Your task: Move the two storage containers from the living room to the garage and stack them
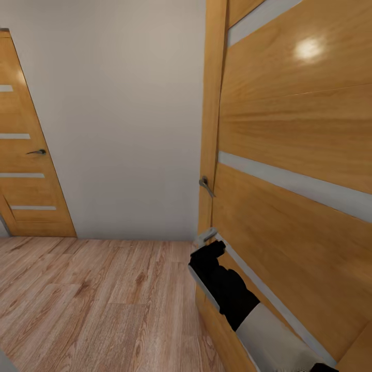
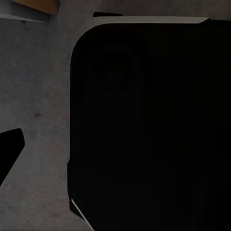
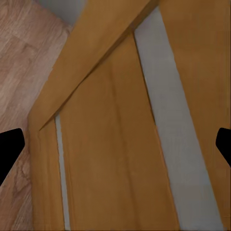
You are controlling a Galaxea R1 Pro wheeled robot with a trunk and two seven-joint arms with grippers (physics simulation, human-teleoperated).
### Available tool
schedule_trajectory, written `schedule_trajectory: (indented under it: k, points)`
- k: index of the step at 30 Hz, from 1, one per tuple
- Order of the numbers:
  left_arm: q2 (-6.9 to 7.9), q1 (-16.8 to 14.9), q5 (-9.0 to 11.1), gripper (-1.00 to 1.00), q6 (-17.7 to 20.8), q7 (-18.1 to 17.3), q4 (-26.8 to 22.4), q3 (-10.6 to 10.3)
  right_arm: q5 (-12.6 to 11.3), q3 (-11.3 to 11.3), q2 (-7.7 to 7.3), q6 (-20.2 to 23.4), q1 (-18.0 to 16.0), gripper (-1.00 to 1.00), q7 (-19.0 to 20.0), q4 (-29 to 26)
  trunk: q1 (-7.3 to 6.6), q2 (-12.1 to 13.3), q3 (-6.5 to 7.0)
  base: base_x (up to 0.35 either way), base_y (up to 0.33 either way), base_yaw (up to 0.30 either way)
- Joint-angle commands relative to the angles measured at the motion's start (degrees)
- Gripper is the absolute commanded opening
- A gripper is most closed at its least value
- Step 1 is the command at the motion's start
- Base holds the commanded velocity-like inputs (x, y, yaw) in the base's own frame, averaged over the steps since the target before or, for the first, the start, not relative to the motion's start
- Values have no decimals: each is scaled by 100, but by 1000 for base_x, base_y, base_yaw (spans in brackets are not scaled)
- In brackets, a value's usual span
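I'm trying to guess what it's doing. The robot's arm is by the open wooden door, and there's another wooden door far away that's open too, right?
Not quite. The far door is shut, as the head view shows. The arm is by the open door.

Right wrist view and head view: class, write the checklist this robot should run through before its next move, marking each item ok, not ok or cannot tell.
1. Right tool open: ok.
2. A container held in the right tool: not ok, nothing sits between its fingertips.
3. Right arm clear of the near door: not ok, it lies right against it.
4. Door handle in sight: ok.
5. Plank floor to the arm's left free: ok.
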Motion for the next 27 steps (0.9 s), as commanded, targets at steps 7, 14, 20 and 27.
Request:
schedule_trajectory:
  k: [7,14,20,27]
  points:
    - [0,-2,21,100,-17,-3,1,16,-69,5,0,16,-215,100,-797,277,0,-3,-6,0,0,0]
    - [0,-3,21,100,-18,-3,1,16,-78,-19,0,16,-575,100,-987,834,0,-3,-6,0,0,0]
    - [0,-3,21,100,-19,-3,1,16,-79,-38,0,16,-776,100,-1113,1205,0,-3,-6,0,0,0]
    - [0,0,21,100,-20,-3,1,16,-79,-57,0,16,-827,100,-1926,1308,0,-3,-6,0,0,0]
